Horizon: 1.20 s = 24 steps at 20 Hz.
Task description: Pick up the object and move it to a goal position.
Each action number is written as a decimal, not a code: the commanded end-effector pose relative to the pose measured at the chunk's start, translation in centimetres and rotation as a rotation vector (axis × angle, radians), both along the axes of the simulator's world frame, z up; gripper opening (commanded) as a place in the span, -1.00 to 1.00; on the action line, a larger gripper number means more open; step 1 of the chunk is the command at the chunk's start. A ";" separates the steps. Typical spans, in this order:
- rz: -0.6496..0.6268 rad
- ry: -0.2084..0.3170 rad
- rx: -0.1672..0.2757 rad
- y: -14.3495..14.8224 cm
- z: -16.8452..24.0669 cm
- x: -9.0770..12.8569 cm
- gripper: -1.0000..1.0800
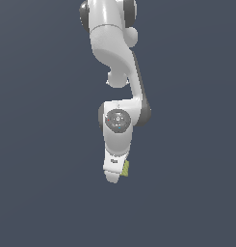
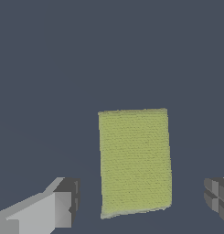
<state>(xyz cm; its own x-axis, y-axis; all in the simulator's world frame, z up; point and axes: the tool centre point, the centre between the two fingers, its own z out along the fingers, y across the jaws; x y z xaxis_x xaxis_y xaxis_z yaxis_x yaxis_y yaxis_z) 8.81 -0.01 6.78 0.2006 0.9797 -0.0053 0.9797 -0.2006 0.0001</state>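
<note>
The object (image 2: pixel 134 162) is a yellow-green block with a fine striped texture, filling the middle of the wrist view. It lies between my two fingers, with a gap on each side, so neither finger (image 2: pixel 63 208) touches it. My gripper (image 2: pixel 141 203) is open around it. In the exterior view only a sliver of the object (image 1: pixel 125 168) shows past the white hand, and the gripper (image 1: pixel 115 174) is mostly hidden behind the hand's body.
A plain dark blue-grey surface (image 1: pixel 42 193) spreads in every direction. The white arm (image 1: pixel 112 43) comes down from the top of the exterior view.
</note>
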 end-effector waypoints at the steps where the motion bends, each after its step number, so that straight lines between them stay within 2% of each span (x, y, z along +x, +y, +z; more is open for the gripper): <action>1: 0.034 -0.001 0.002 -0.1 -0.3 0.2 0.92; 13: 0.071 0.000 0.005 -0.2 -1.1 0.4 0.92; 24: 0.075 -0.001 0.005 -0.2 -5.7 0.3 0.92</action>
<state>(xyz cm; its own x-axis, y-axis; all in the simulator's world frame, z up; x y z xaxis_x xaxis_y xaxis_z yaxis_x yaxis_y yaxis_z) 9.16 -0.21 1.70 0.1268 0.9919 -0.0003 0.9919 -0.1268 0.0023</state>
